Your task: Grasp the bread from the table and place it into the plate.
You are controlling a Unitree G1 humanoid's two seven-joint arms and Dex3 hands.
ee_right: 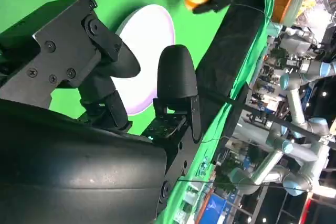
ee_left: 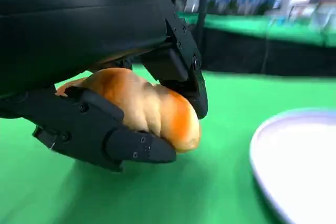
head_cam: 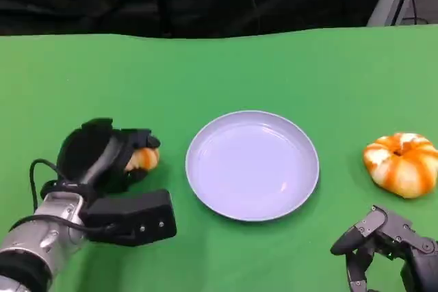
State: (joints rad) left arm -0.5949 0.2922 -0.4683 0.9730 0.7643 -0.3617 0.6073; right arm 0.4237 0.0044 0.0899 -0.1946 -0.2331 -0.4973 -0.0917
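The bread roll (ee_left: 152, 111) is gripped by the left hand (head_cam: 102, 155) just left of the lavender plate (head_cam: 301, 189), barely off the table. A lift and rightward carry over the rim is called for next. The right hand (head_cam: 387, 247) is held nearly closed and empty.

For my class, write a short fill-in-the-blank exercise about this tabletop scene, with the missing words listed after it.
1. The robot's left hand grips the ____.
2. The plate in the middle of the green table holds ____.
3. The orange-and-white striped bread roll lies on the same side of the plate as the robot's ____ hand.
4. The right hand holds ____.

Missing words: bread; nothing; right; nothing
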